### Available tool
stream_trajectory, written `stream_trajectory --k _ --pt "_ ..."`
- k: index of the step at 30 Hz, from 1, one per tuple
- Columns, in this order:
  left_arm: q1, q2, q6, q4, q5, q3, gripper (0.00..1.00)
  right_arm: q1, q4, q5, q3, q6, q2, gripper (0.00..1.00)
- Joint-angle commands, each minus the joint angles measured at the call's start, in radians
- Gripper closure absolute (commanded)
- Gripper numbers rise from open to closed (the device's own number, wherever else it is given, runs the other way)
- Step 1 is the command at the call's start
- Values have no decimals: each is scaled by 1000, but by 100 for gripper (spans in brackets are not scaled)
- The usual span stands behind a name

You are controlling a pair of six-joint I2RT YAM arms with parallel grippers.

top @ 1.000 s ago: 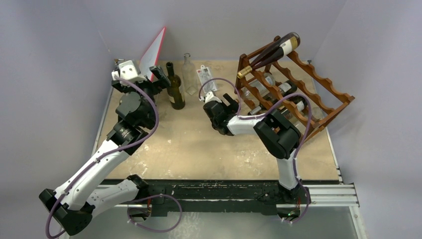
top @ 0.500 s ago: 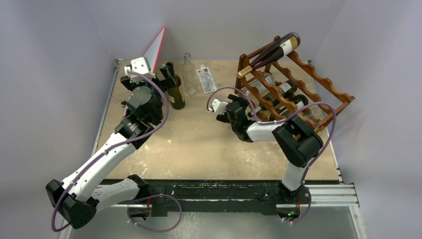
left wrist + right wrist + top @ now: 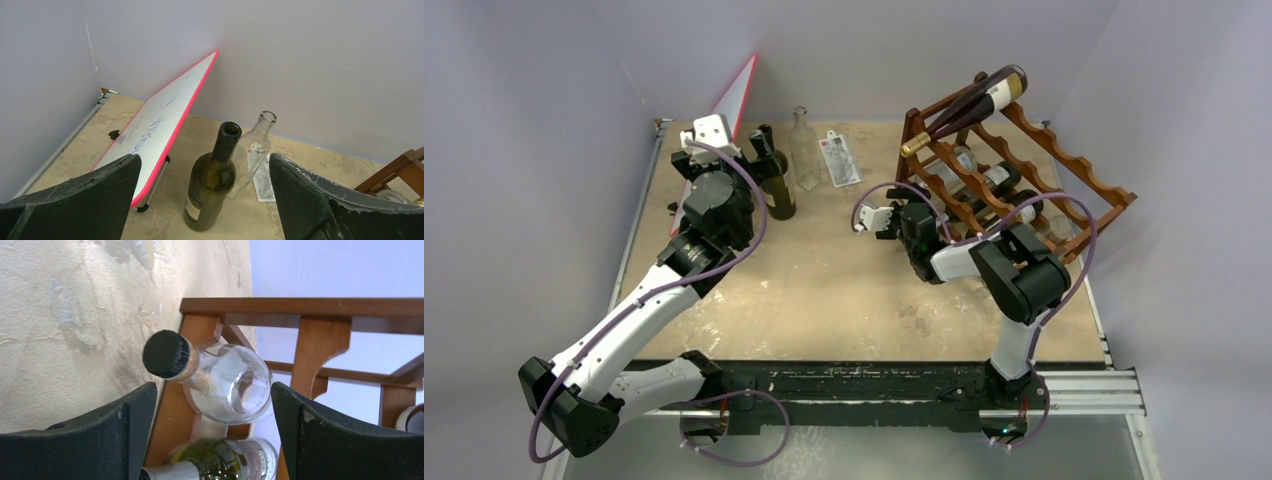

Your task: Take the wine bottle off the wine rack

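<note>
Top external view shows the right gripper (image 3: 911,218) has stayed, over the last second, close to the near-left corner of the wine rack (image 3: 1084,175), turning to face it. In the right wrist view its fingers (image 3: 90,440) stand well apart and hold nothing. Between them lies a clear bottle (image 3: 225,385) with a black cap, resting on its side in a low cradle of the rack with its neck poking out toward the camera; a green bottle (image 3: 220,462) with a silver-foiled neck lies just beside it. Judging by that framing, this clear bottle is the one being lined up, and what remains is to advance, close on the neck and draw it out. A dark bottle (image 3: 969,105) with a gold foil top slopes across the top tier, untouched. The left gripper (image 3: 762,150) has meanwhile shifted only slightly beside an upright dark green bottle (image 3: 212,185) standing on the table beside an empty clear glass bottle (image 3: 257,145) and a red-edged whiteboard (image 3: 160,120); it too is spread open and empty.
</note>
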Motion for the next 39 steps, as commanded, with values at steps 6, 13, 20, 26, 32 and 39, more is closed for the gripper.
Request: stream_trajectory --k 6,13,20,26,32,39 --pt "6 -27 5 30 9 41 0 -59 116 -158 41 -178 64 19" --pt "11 -24 -2 30 15 39 0 -58 153 -153 74 -229 124 28" --pt "25 -20 -23 30 27 37 0 -54 242 -101 49 -242 130 59" --pt "57 -13 -52 19 59 41 0 -5 267 -84 10 -221 109 71" --pt "81 -11 -74 12 85 44 0 66 303 -42 -6 -148 109 90" --pt "81 -16 -68 13 85 42 0 173 331 33 -23 -58 75 100"
